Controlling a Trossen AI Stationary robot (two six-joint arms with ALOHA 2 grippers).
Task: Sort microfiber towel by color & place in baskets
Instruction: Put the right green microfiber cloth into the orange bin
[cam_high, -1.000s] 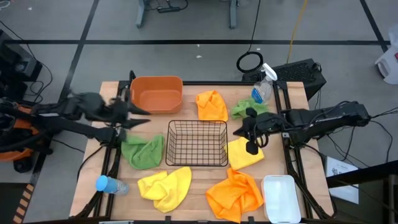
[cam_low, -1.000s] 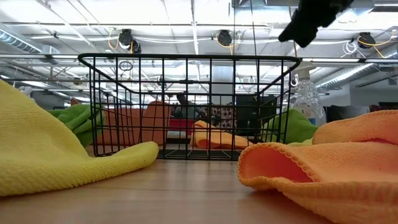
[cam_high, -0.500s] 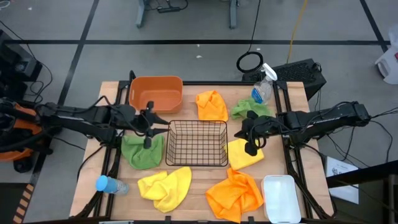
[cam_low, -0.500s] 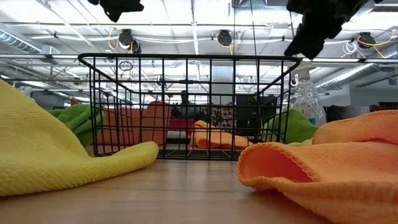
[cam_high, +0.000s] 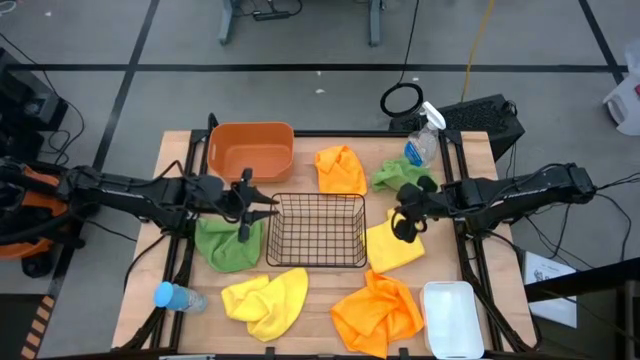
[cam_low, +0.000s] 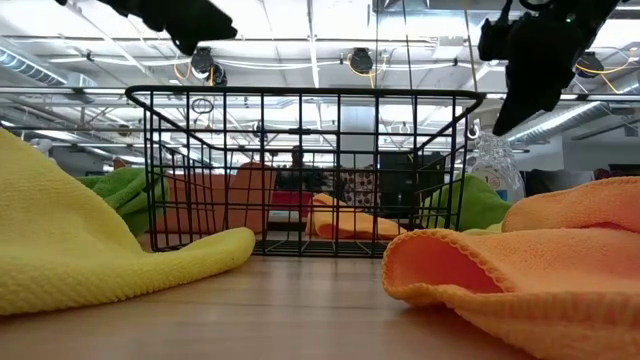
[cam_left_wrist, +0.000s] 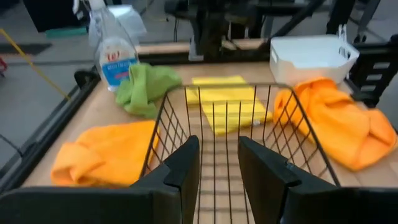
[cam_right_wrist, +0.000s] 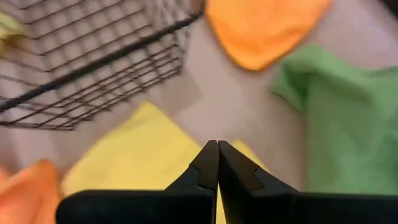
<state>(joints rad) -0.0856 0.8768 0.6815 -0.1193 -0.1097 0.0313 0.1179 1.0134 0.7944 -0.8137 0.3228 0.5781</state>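
Towels, six, all on the table, none in a container: yellow towel (cam_high: 266, 302) and orange towel (cam_high: 377, 312) at the near edge; green towel (cam_high: 229, 244) left of the black wire basket (cam_high: 318, 230), yellow towel (cam_high: 393, 247) right of it; orange towel (cam_high: 341, 169) and green towel (cam_high: 398, 175) beyond. White bin (cam_high: 452, 318), near right corner, holds nothing; orange tub (cam_high: 251, 150), far left, likewise. Left gripper (cam_high: 247, 203), fingers slightly parted, holding nothing, above the basket's left rim. Right gripper (cam_high: 405, 226), fingers pressed together, over the right yellow towel. Spray bottle (cam_left_wrist: 114, 50), label unreadable.
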